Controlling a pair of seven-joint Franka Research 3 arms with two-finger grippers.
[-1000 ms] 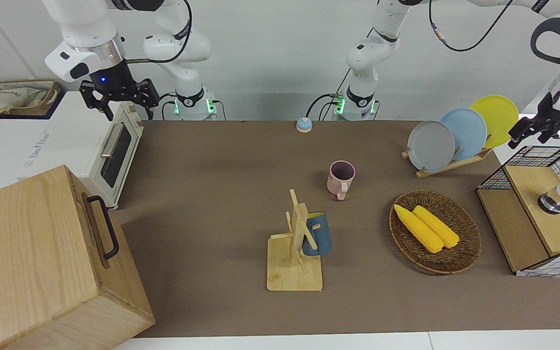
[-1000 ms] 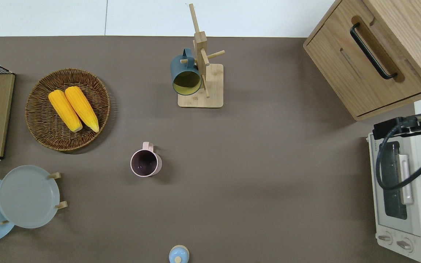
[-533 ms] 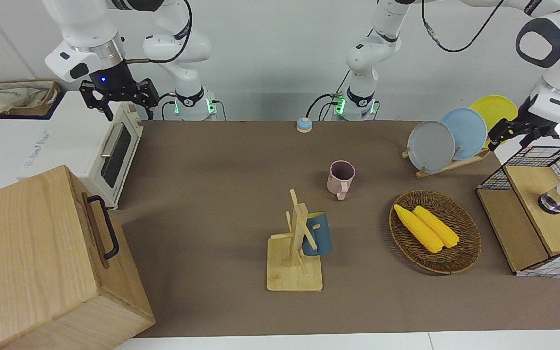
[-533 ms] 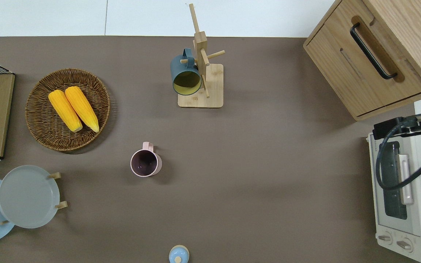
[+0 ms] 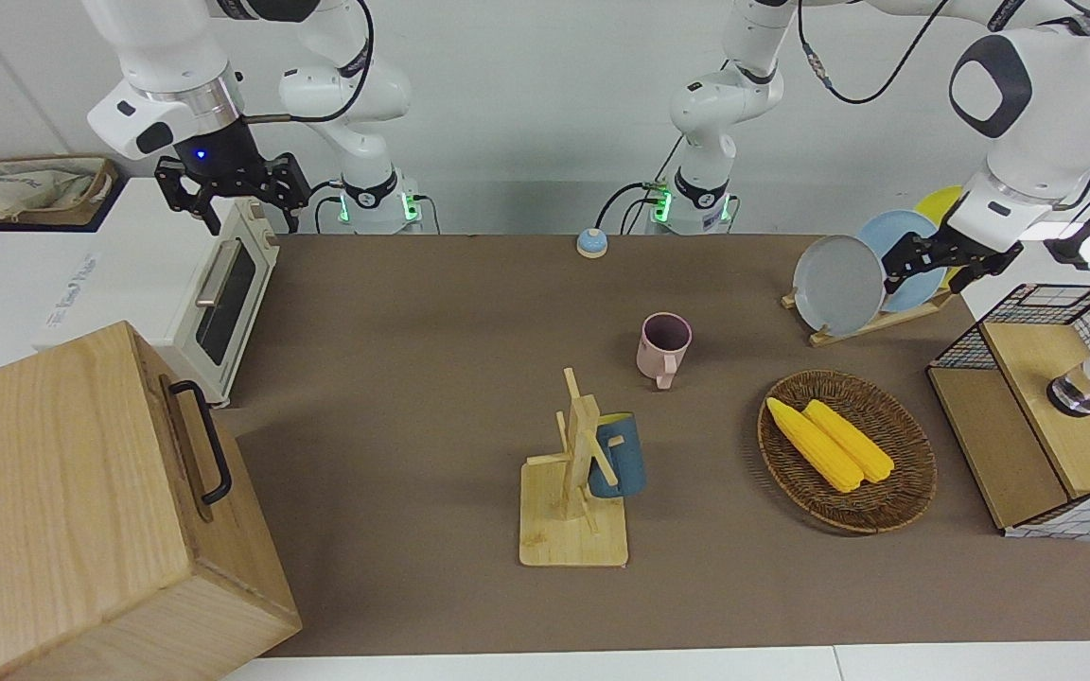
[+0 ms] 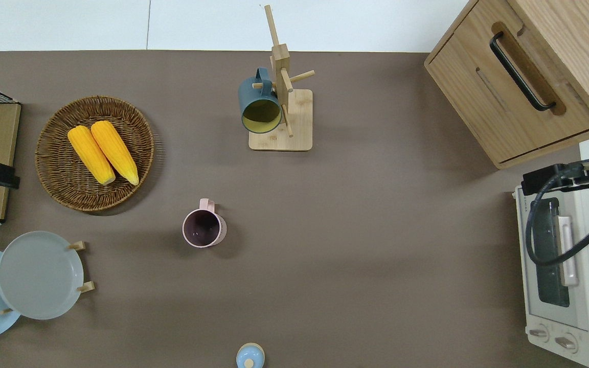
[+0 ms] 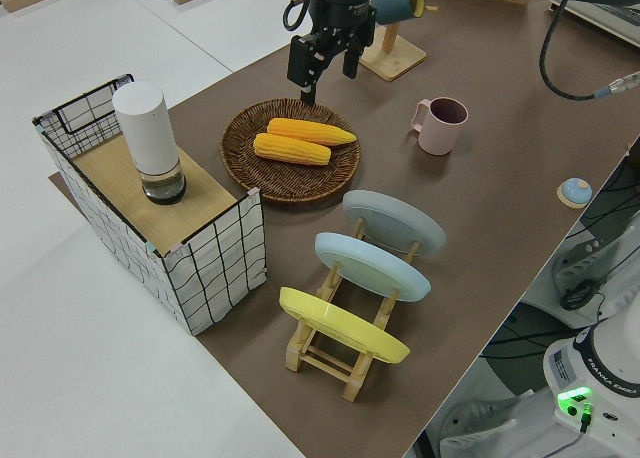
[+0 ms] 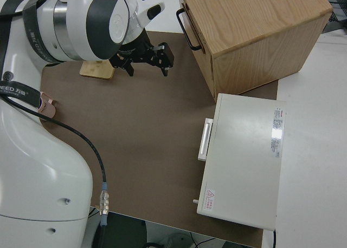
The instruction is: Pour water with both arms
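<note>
A pink mug (image 5: 664,348) stands upright mid-table, also seen from above (image 6: 203,228). A dark blue mug (image 5: 619,456) hangs on a wooden rack (image 5: 573,530) farther from the robots. A white cylindrical container (image 7: 150,143) stands on the wooden shelf of a wire basket (image 7: 215,248) at the left arm's end. My left gripper (image 7: 325,73) hangs open and empty in the air, high over the wicker basket's edge nearest the robots, and shows in the front view (image 5: 935,267). The right arm is parked, its gripper (image 5: 228,194) open. No water shows.
Two corn cobs (image 5: 829,443) lie in the wicker basket. A plate rack (image 5: 871,322) holds three plates near the left arm. A toaster oven (image 5: 214,303) and a wooden cabinet (image 5: 81,511) fill the right arm's end. A small blue bell (image 5: 590,243) sits near the robots.
The left arm has swung in from off the table's end toward the middle, keeping the height of its gripper, which now shows at the overhead view's edge. The right arm has not moved.
</note>
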